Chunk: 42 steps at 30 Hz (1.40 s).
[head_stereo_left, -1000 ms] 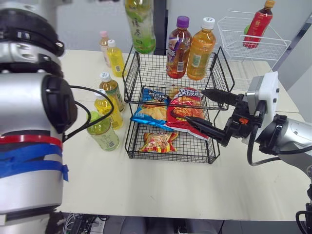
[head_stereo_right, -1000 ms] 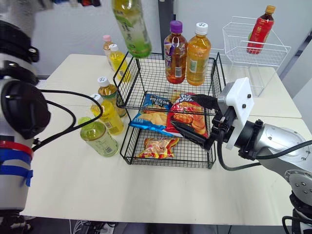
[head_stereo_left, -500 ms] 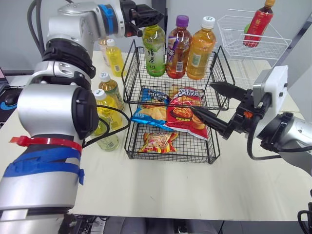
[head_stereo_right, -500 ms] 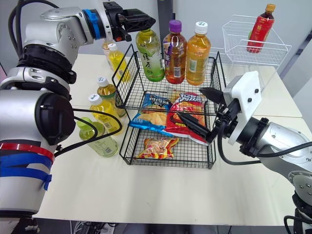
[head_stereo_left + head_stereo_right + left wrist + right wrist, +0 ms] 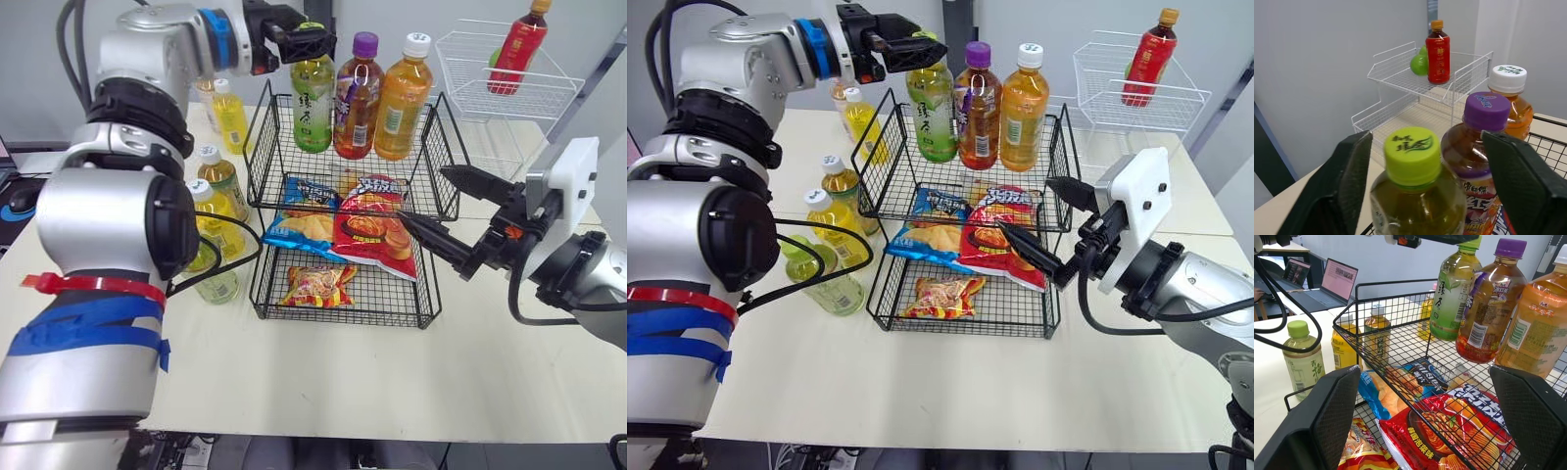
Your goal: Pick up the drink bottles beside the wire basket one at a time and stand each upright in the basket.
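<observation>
The black wire basket holds three upright bottles on its top tier: a green tea bottle, a purple-capped one and an orange one. My left gripper is open at the green bottle's cap, one finger on each side with a gap on both. To the left of the basket stand several more bottles, among them a yellow one, a brown tea and a green-capped one. My right gripper hangs open at the basket's right side, holding nothing.
Snack bags lie in the lower tiers: a blue bag, a red chips bag and a small packet. A white wire rack with a red bottle stands at the back right. Laptops sit beyond the table.
The green tea bottle came down from above the basket onto the top tier, and my left gripper's fingers have spread away from it. My right gripper has drifted slightly right.
</observation>
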Each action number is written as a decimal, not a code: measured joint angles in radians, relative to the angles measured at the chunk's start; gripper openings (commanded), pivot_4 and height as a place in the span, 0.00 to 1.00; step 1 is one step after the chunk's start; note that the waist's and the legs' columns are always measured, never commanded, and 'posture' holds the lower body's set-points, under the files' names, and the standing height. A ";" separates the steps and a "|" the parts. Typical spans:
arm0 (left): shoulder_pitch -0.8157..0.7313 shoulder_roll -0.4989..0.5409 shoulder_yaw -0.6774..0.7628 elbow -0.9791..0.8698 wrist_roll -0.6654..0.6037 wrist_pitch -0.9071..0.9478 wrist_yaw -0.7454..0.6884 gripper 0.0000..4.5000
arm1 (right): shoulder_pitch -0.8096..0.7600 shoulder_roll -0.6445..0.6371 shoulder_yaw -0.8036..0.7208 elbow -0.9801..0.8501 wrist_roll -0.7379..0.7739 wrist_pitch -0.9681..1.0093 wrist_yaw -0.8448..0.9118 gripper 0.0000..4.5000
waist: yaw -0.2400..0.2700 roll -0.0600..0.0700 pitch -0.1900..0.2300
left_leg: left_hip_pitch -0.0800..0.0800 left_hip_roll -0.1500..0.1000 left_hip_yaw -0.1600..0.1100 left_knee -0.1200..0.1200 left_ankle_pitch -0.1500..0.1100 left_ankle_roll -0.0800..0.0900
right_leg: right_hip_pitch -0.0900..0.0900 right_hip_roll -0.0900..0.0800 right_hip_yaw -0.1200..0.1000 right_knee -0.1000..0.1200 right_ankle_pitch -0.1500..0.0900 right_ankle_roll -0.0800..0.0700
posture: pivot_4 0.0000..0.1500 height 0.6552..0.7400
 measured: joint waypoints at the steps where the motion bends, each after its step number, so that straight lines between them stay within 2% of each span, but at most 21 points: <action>1: 0.000 0.014 -0.001 -0.003 0.001 0.002 -0.016 1.00 | 0.003 0.000 0.000 0.001 -0.006 -0.003 0.008 1.00 | 0.000 0.000 0.000 | 0.000 0.000 0.000 0.000 0.000 0.000 | 0.000 0.000 0.000 0.000 0.000 0.000 | 1.00 1.00; 9: 0.012 0.132 -0.024 -0.151 0.006 0.039 -0.146 1.00 | -0.005 -0.003 0.003 0.020 -0.035 -0.031 0.090 1.00 | 0.000 0.000 0.000 | 0.000 0.000 0.000 0.000 0.000 0.000 | 0.000 0.000 0.000 0.000 0.000 0.000 | 1.00 1.00; 14: 0.114 0.240 -0.020 -0.324 -0.010 0.122 -0.186 1.00 | -0.018 -0.021 0.009 0.056 -0.071 -0.049 0.183 1.00 | -0.007 0.001 0.000 | 0.001 0.001 0.000 0.000 0.000 0.000 | 0.000 0.000 0.001 0.001 0.000 0.000 | 1.00 1.00; 17: 0.235 0.325 -0.010 -0.471 -0.026 0.184 -0.205 1.00 | -0.038 -0.056 0.034 0.097 -0.136 -0.086 0.294 1.00 | -0.016 0.001 0.000 | 0.001 0.001 0.000 0.000 0.000 0.000 | 0.001 0.000 0.000 0.001 0.000 0.000 | 1.00 1.00; 23: 0.595 0.553 0.069 -0.841 -0.126 0.355 -0.275 1.00 | -0.116 -0.101 0.135 0.224 -0.208 -0.158 0.633 1.00 | -0.026 0.001 0.000 | 0.003 0.002 0.000 0.000 0.000 0.000 | 0.001 0.000 0.001 0.001 0.000 0.000 | 1.00 1.00; 27: 0.869 0.687 0.218 -1.053 -0.239 0.498 -0.324 1.00 | -0.191 -0.055 0.200 0.272 -0.225 -0.187 0.766 1.00 | -0.022 0.001 0.000 | 0.004 0.002 0.000 0.000 0.000 0.000 | 0.002 0.000 0.001 0.002 0.000 0.000 | 1.00 1.00; 30: 1.086 0.722 0.372 -1.193 -0.299 0.592 -0.333 1.00 | -0.214 -0.016 0.234 0.290 -0.232 -0.198 0.821 1.00 | -0.016 0.001 0.000 | 0.005 0.001 -0.001 0.001 -0.001 0.001 | 0.004 -0.001 -0.001 0.001 0.000 0.000 | 1.00 1.00; 33: 1.349 0.673 0.552 -1.366 -0.346 0.702 -0.323 1.00 | -0.234 0.013 0.265 0.305 -0.244 -0.199 0.865 1.00 | -0.013 0.002 0.000 | 0.007 0.001 -0.003 0.001 -0.001 0.002 | 0.008 -0.002 -0.003 0.000 0.000 0.000 | 1.00 1.00; 36: 1.505 0.530 0.661 -1.553 -0.402 0.790 -0.237 1.00 | -0.244 0.048 0.281 0.317 -0.261 -0.200 0.885 1.00 | -0.008 0.002 0.000 | 0.011 0.001 -0.005 0.001 -0.002 0.004 | 0.013 -0.002 -0.004 0.000 0.000 0.000 | 1.00 1.00; 38: 1.549 0.432 0.677 -1.666 -0.440 0.831 -0.153 1.00 | -0.245 0.063 0.283 0.318 -0.269 -0.202 0.887 1.00 | -0.002 0.001 -0.001 | 0.012 0.001 -0.006 0.001 -0.002 0.004 | 0.014 -0.002 -0.004 0.001 0.000 0.000 | 1.00 1.00; 42: 1.503 0.229 0.675 -1.853 -0.500 0.883 0.094 1.00 | -0.245 0.085 0.289 0.325 -0.284 -0.201 0.888 1.00 | 0.009 0.000 -0.001 | 0.014 0.000 -0.006 0.001 -0.002 0.004 | 0.016 -0.002 -0.004 0.001 0.001 0.000 | 1.00 1.00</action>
